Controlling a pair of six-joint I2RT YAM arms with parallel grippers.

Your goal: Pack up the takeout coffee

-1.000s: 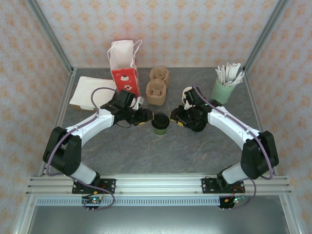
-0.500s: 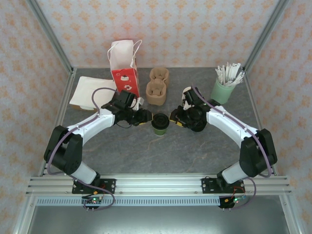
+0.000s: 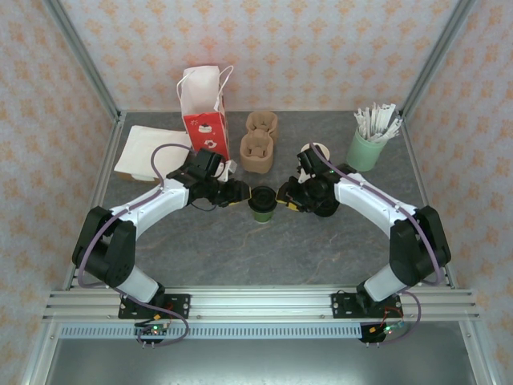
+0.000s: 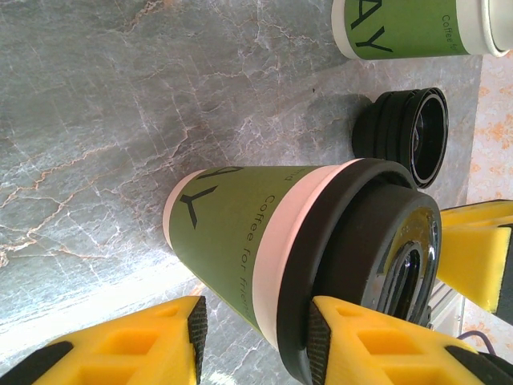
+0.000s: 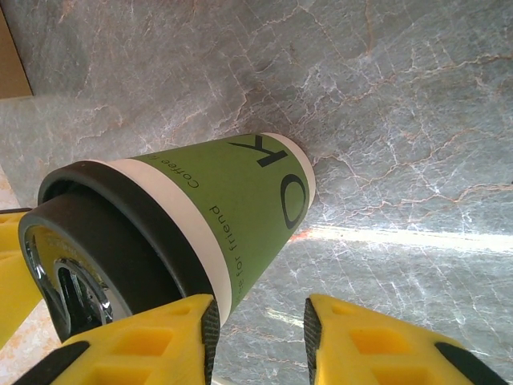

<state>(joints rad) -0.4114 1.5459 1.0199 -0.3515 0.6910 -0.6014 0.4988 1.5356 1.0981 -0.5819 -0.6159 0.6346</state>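
I see a lidded green cup (image 4: 232, 233) mid-frame on the grey table (image 4: 96, 120), my left gripper (image 4: 255, 341) parted below it. A second green cup (image 4: 401, 28) and black lids (image 4: 405, 132) sit upper right.

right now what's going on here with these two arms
Both arms meet at one lidded green coffee cup standing mid-table. The left claw sits at its left side and the right claw at its right, both with jaws partly open; neither clearly grips it. The brown cup carrier behind it holds no cup yet, and a paper bag stands beside that. An unlidded cup and spare black lids stand nearby.
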